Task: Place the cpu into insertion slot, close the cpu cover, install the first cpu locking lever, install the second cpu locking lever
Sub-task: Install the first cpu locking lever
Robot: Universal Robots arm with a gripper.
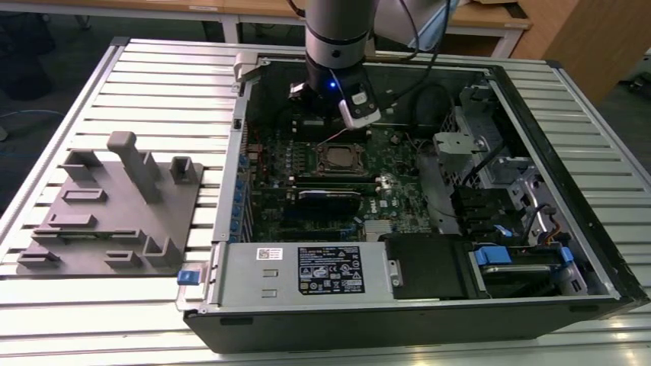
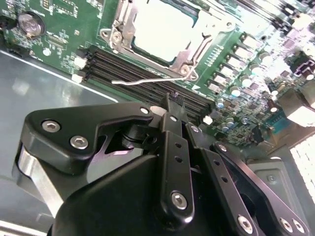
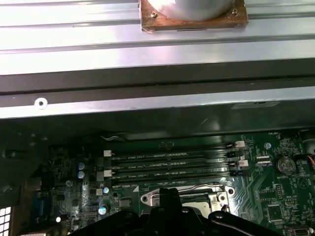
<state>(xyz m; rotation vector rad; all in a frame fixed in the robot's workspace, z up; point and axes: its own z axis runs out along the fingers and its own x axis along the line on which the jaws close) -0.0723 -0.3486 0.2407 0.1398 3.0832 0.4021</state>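
Observation:
The cpu [image 2: 157,24] lies silvery in the insertion slot [image 1: 341,158] on the green motherboard. The metal cpu cover [image 2: 209,29] lies flat around it, framing the chip. One thin wire locking lever [image 2: 147,80] sticks out sideways over the long black memory slots [image 2: 128,71], away from the socket edge. My gripper [image 2: 172,98] hovers just above the memory slots beside the socket, shut with nothing in it. In the exterior view my gripper [image 1: 317,128] hangs inside the case, just behind the socket. The first wrist view has my gripper [image 3: 170,194] in front of the socket's metal rim [image 3: 147,198].
The open computer case [image 1: 229,191] lies on a slatted metal table [image 1: 152,76]. A grey fixture block [image 1: 112,206] stands at the exterior view's left. The power supply [image 1: 305,267] and drive bays [image 1: 508,259] fill the near side of the case. Cables [image 1: 437,99] hang near the arm.

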